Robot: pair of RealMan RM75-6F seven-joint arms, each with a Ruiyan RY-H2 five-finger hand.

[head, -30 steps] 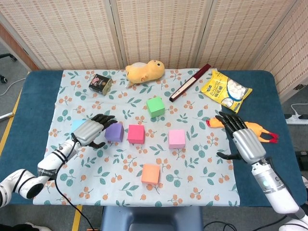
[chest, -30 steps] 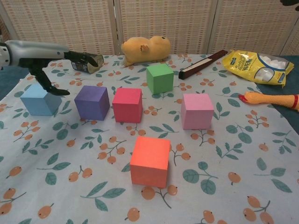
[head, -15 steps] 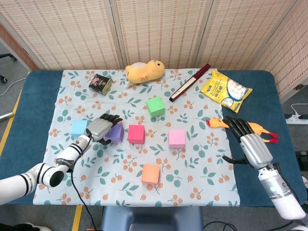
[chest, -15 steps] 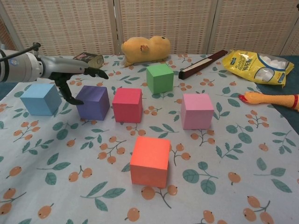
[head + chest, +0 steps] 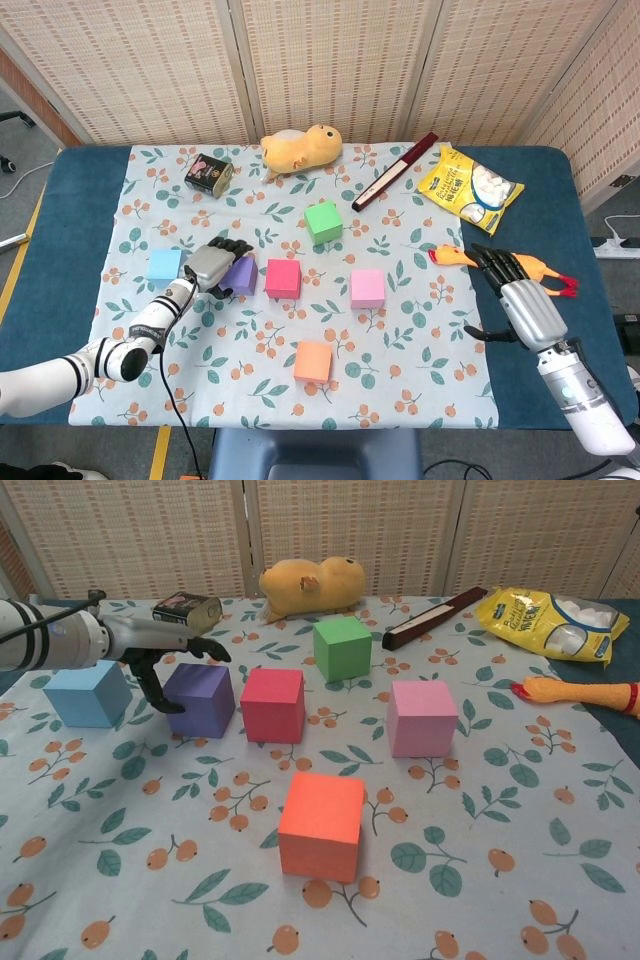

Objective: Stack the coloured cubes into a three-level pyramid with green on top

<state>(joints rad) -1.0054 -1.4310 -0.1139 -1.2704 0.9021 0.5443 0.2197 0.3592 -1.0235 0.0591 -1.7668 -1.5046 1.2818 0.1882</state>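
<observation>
6 cubes lie separately, none stacked. In the head view, the blue cube [image 5: 163, 264], purple cube [image 5: 240, 275] and red cube [image 5: 283, 278] make a row at centre left. The green cube [image 5: 323, 221] sits above, the pink cube [image 5: 367, 288] to the right, the orange cube [image 5: 313, 361] lower centre.

Green cube [image 5: 323, 221], purple cube [image 5: 199, 699], floral-print cloth [image 5: 420, 340]

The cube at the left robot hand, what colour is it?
Purple cube, clearest in the chest view, with the left robot hand over it.
</observation>
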